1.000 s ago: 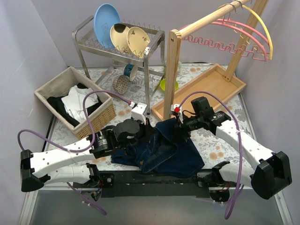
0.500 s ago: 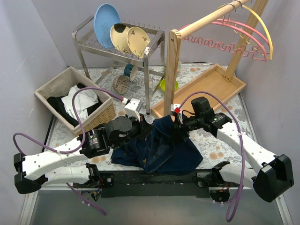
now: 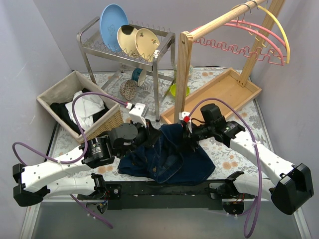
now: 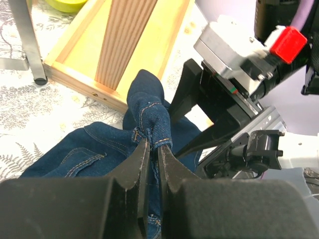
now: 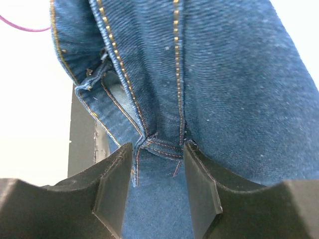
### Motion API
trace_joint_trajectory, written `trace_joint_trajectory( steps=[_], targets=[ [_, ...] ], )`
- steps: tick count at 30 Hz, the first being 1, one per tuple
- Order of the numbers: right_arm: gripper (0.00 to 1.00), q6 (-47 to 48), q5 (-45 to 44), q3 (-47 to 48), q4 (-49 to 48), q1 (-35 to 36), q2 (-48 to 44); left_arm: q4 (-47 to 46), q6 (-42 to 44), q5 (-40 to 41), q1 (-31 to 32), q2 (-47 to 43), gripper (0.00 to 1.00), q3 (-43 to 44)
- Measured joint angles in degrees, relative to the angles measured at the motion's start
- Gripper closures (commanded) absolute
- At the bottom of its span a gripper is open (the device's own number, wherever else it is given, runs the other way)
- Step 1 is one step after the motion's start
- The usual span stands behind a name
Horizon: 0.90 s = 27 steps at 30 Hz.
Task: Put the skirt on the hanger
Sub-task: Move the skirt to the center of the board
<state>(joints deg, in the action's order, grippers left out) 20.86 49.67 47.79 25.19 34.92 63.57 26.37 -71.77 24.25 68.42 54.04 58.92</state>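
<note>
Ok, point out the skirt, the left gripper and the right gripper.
skirt (image 3: pixel 172 162), top view, on the spread denim.
left gripper (image 4: pixel 153 144), left wrist view, between the fingertips pinching a fold.
right gripper (image 5: pixel 157 149), right wrist view, between its fingertips.

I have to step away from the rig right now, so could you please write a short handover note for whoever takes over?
Left end effector: shut on a bunched fold of the skirt, which is raised off the heap.
Right end effector: fingers straddle a skirt seam; they are not clamped on it yet.
Skirt: mostly crumpled on the table between the arms.
Hangers: on the wooden rail, none taken.
Done: skirt gripped.
Left: fetch a hanger and put the skirt on it.
</note>
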Motion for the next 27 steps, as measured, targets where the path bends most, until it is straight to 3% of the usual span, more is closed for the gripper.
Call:
trace_joint_trajectory(
  steps=[10,11,12,13,14,15,27],
  targets=[
    [0.41,-6.58,1.55,-3.89,-7.56,1.22,-1.46,0.24,0.39,1.84,0.0,-0.92,1.0,0.0],
    [0.38,-7.85,1.57,-4.87,-8.81,1.25,-2.12,0.28,0.42,1.9,0.0,-0.92,1.0,0.0],
    [0.24,-9.2,1.27,-5.86,-10.23,1.33,-2.89,0.28,0.42,1.95,0.0,-0.92,1.0,0.0],
    [0.22,-10.03,0.87,-6.64,-11.3,1.51,-3.67,0.28,0.42,2.1,0.0,-0.92,1.0,0.0],
    [0.08,-11.1,0.39,-7.41,-12.26,1.66,-4.61,0.31,0.44,2.32,0.0,-0.92,1.0,0.0],
    [0.02,-12.04,-0.44,-8.31,-13.55,1.99,-5.68,0.35,0.46,2.62,0.0,-0.92,1.0,0.0],
    [0.02,-13.25,-9.33,-13.11,-23.56,6.05,-7.65,0.59,1.36,8.57,0.0,-0.92,1.0,0.07]
  ],
)
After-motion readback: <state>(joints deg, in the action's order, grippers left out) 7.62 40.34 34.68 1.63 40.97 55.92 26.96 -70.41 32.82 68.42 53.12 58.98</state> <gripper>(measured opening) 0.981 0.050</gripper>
